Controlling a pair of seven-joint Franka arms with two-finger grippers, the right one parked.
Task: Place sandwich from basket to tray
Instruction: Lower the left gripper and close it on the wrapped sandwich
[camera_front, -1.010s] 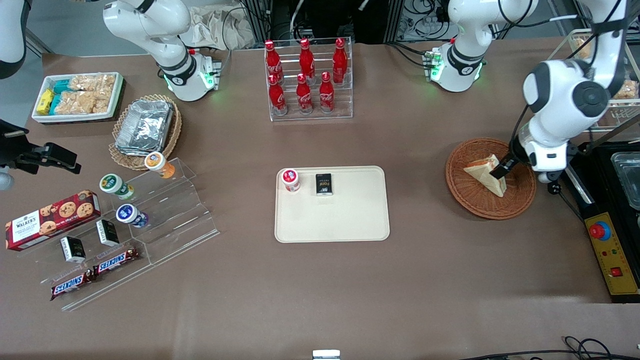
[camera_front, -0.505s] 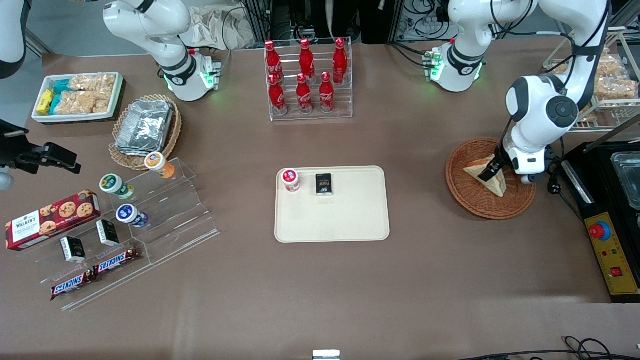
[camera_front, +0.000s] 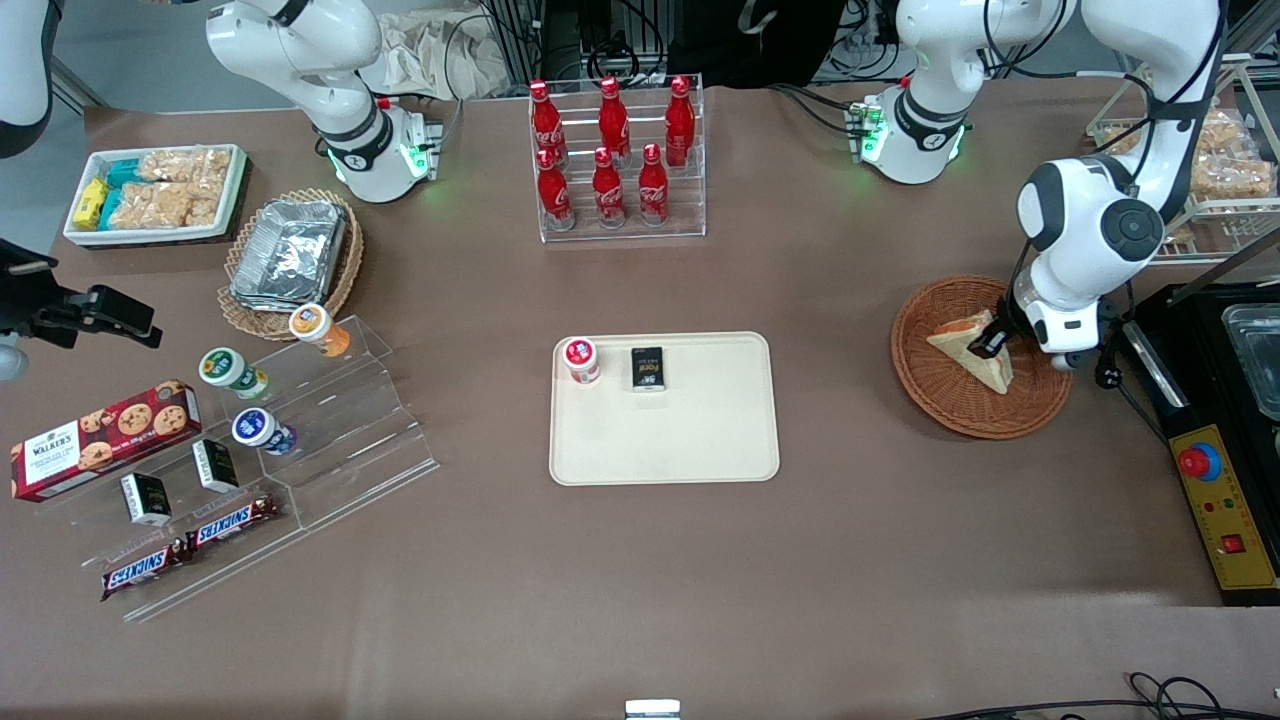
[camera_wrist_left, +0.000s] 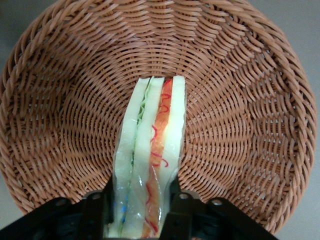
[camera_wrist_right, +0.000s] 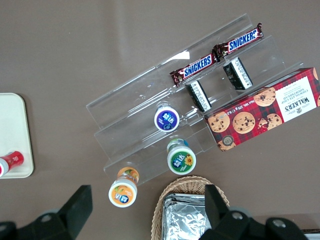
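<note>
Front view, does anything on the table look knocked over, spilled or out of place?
Nothing stands out. The sandwich sits intact in the basket with the gripper closed on it, and the tray lies flat on the table.

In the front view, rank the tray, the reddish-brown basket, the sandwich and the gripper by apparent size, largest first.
1. Tray
2. Basket
3. Sandwich, lying in the basket
4. Gripper, down at the sandwich; mostly hidden under the arm, so its rank is unsure.
</note>
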